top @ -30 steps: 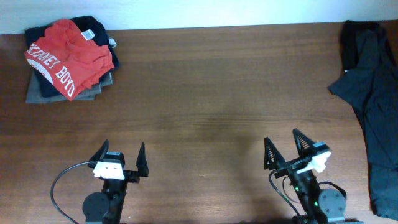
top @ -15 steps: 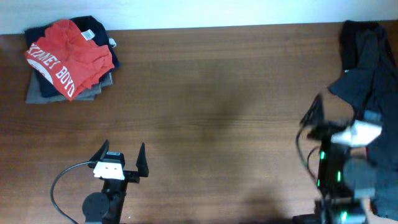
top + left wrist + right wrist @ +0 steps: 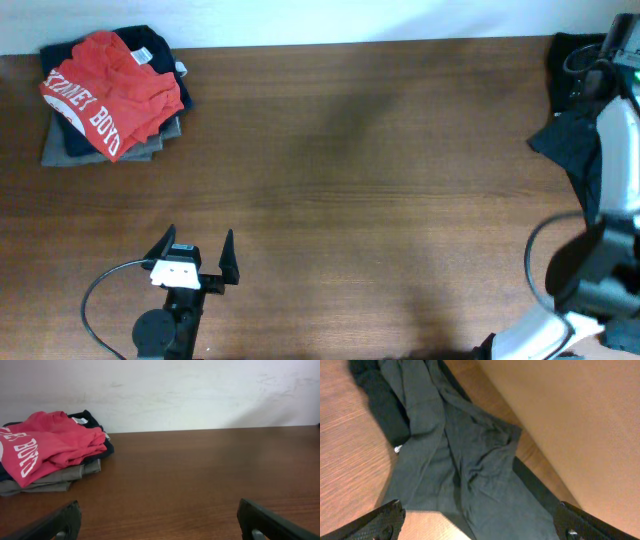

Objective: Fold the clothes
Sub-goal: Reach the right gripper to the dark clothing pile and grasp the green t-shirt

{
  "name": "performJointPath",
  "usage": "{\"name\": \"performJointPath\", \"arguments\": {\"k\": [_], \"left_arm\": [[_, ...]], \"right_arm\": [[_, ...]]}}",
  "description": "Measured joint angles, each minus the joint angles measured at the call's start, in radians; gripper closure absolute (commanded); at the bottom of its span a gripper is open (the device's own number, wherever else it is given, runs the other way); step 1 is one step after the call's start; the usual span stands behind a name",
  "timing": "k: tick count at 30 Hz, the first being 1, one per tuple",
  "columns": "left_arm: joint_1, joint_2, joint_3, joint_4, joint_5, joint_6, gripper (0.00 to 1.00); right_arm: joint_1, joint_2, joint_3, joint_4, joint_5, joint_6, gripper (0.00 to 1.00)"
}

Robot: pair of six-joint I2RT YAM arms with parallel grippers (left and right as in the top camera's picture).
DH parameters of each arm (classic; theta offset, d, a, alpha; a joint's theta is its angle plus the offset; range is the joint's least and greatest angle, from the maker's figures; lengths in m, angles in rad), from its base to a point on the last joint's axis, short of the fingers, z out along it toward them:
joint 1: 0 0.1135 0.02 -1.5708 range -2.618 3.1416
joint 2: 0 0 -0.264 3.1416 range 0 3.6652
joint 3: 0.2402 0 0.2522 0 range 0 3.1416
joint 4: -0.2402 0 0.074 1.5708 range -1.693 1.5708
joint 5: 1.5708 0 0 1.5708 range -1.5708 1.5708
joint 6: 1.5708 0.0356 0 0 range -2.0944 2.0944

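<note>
Swung away from the near edge, the right tool now hangs spread wide and empty over limp, crumpled dark grey-green clothes at the far right corner of the counter, smooth brown wood grain. The left tool sits released near the front edge. Far left, a rumpled red shirt with white lettering tops a flat folded pile.

Overhead: straight down on table. L wrist: low, level, faces pile, shared w/ overhead. R wrist: close over dark cloth.
</note>
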Motion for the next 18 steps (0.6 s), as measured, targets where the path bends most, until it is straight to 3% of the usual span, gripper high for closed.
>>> {"name": "performJointPath", "arguments": {"k": [9,18], "left_arm": [[0.0,0.0,0.0,0.0,0.0,0.0,0.01],[0.0,0.0,0.0,0.0,0.0,0.0,0.01]], "right_arm": [[-0.045,0.264,0.006,0.204,-0.024,-0.012,0.03],[-0.107,0.34,0.006,0.306,-0.251,-0.013,0.02]]}}
